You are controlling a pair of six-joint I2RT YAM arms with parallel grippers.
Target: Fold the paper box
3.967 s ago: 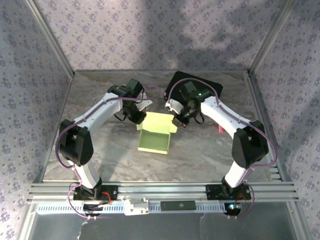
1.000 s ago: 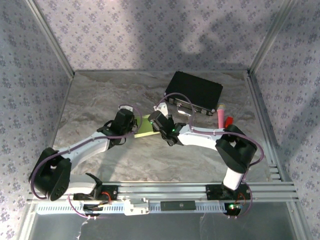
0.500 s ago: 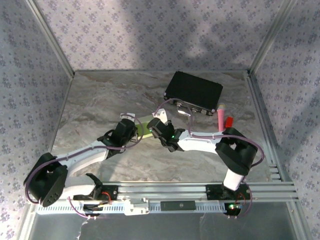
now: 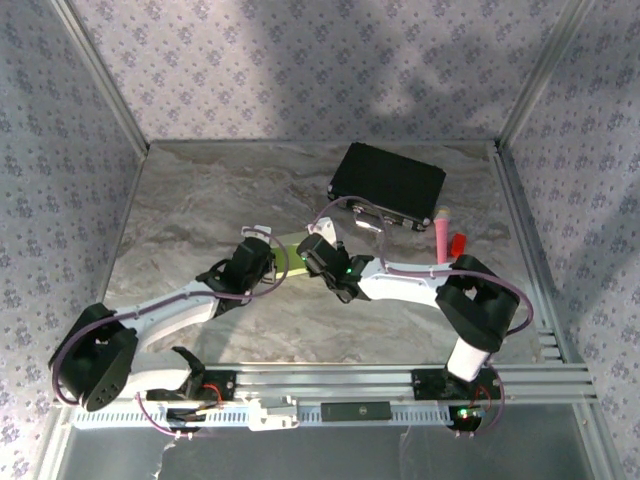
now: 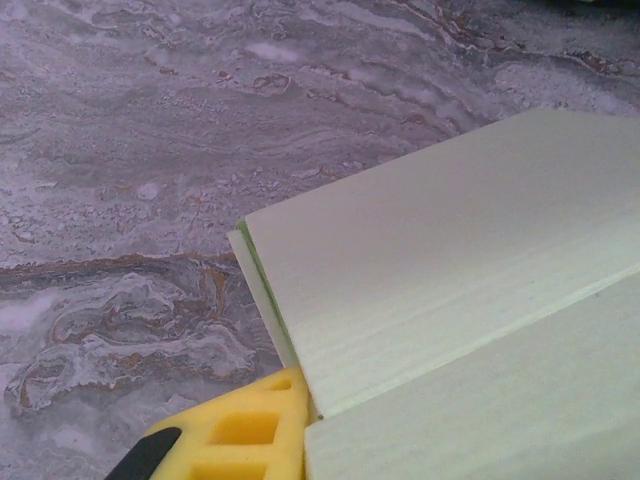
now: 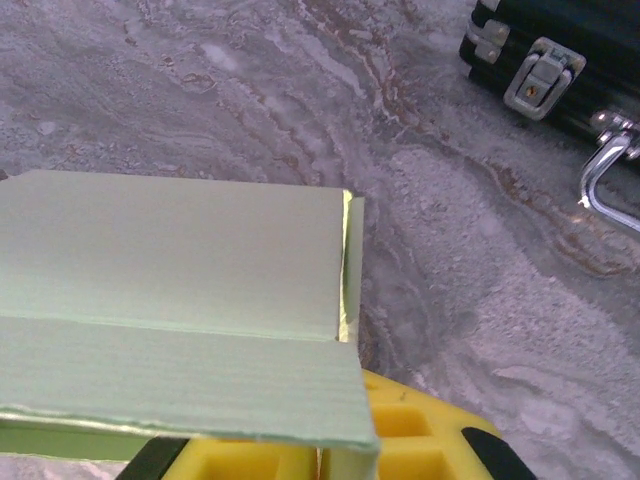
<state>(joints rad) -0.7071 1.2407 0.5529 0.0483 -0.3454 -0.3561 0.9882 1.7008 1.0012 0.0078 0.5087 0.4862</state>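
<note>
The left hand (image 4: pixel 268 262) is reaching in low from the left, and its wrist view is showing one yellow finger (image 5: pixel 240 445) tucked under a corner of the paper box (image 5: pixel 440 250). The pale green card is lying over that finger. Its partner finger is hidden, so I cannot tell whether this hand is clamped on the card or just propping it up.

The right hand (image 4: pixel 312 252) is mirroring it from the other side, with a yellow finger (image 6: pixel 420 435) sitting beneath an overhanging flap. Its grip is equally unclear.

Working from opposite ends probably lets one hand steady the box while the other presses a flap along its crease. The box is partly folded up, its edges raised above the table (image 4: pixel 200 200), near the middle, between the two hands.

Behind it, well apart, a black case (image 4: pixel 390 185) is resting, with its latch (image 6: pixel 535 80) and wire handle (image 6: pixel 610 180) facing the box. A pink stick (image 4: pixel 441 232) is lying just beside the case. No brand, label or writing is legible anywhere.
</note>
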